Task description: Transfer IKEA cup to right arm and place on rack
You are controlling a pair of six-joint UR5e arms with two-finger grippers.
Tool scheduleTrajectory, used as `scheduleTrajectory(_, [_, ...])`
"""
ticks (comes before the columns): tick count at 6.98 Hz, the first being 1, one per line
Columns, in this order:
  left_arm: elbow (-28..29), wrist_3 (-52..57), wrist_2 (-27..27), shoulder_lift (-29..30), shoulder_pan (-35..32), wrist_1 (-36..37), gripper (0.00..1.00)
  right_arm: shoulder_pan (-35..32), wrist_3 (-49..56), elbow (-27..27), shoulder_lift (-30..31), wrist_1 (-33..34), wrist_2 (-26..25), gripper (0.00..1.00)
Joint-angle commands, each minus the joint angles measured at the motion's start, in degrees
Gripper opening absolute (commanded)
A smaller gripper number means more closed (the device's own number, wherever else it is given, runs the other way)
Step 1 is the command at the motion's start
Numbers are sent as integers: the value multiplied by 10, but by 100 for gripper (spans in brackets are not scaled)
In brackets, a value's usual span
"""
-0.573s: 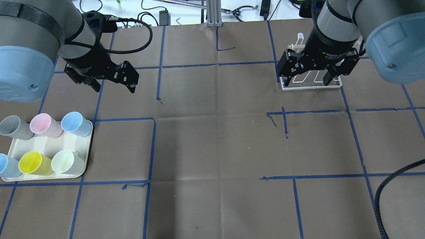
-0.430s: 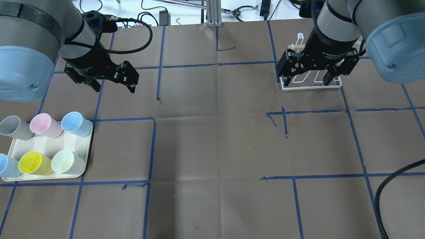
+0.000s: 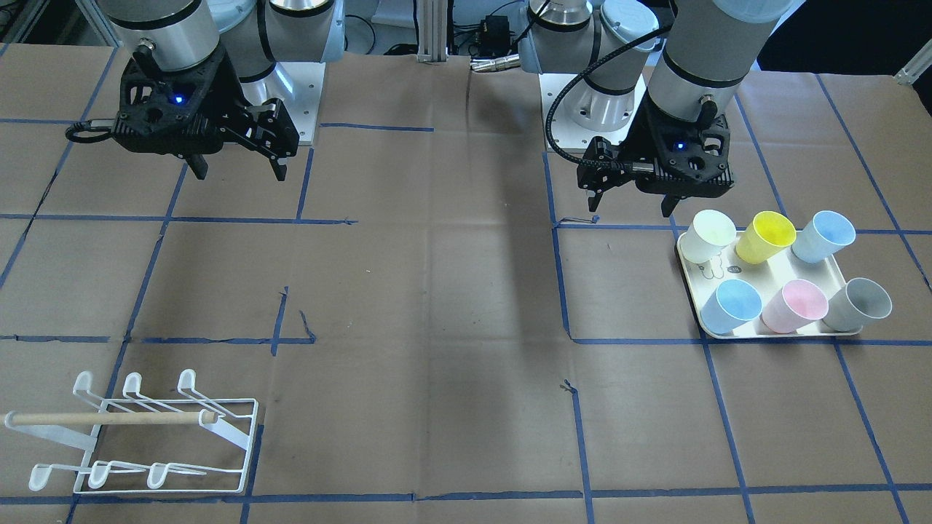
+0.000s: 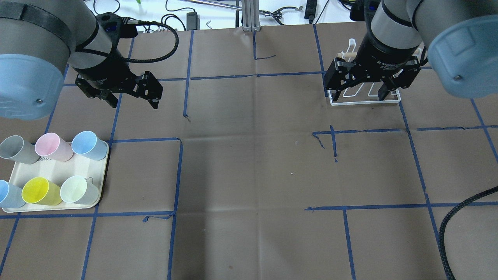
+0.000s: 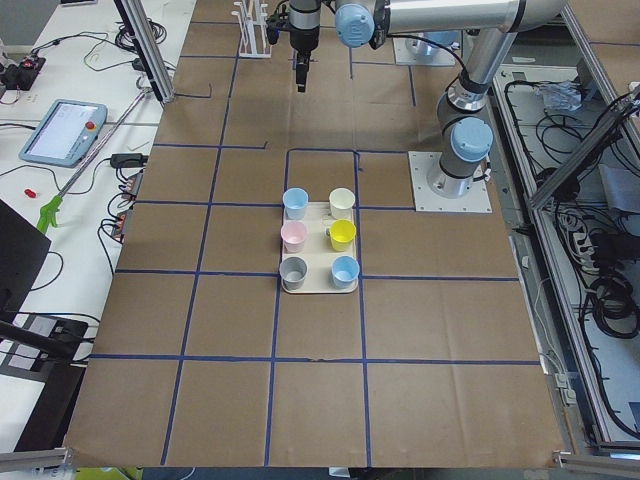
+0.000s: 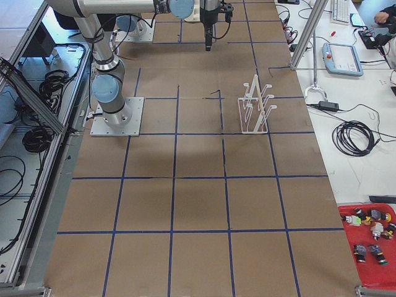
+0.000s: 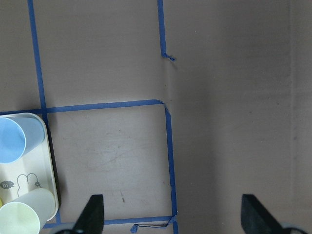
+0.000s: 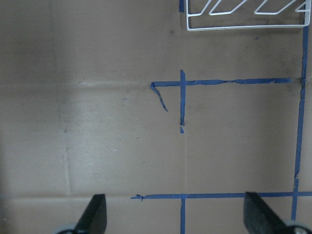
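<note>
Several pastel IKEA cups stand on a cream tray (image 4: 54, 208) at the table's left: grey (image 4: 15, 149), pink (image 4: 52, 147), blue (image 4: 88, 144), yellow (image 4: 39, 191) and pale green (image 4: 78, 189) among them. My left gripper (image 4: 135, 102) hangs open and empty above the table, beyond the tray; in the front-facing view it (image 3: 630, 207) is just behind the pale cup (image 3: 708, 234). My right gripper (image 4: 359, 95) is open and empty, and from overhead it partly covers the white wire rack (image 4: 363, 103). The rack (image 3: 145, 437) holds no cup.
Brown paper with a blue tape grid covers the table. In the left wrist view the tray's edge (image 7: 46, 161) and two cups show at the lower left. In the right wrist view the rack's base (image 8: 243, 19) shows at the top. Cables and tools lie beyond the far edge.
</note>
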State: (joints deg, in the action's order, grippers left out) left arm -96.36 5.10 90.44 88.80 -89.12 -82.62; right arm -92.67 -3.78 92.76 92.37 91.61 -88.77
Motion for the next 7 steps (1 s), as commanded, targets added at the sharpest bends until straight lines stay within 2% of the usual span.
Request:
scheduleTrajectory(1, [0,0,-1,0,0,0,100,-1,0,0,0,1,0,100])
scheduleTrajectory(7, [-9,4,0,-7,1,5,100,-2,0,1,0,1,0,100])
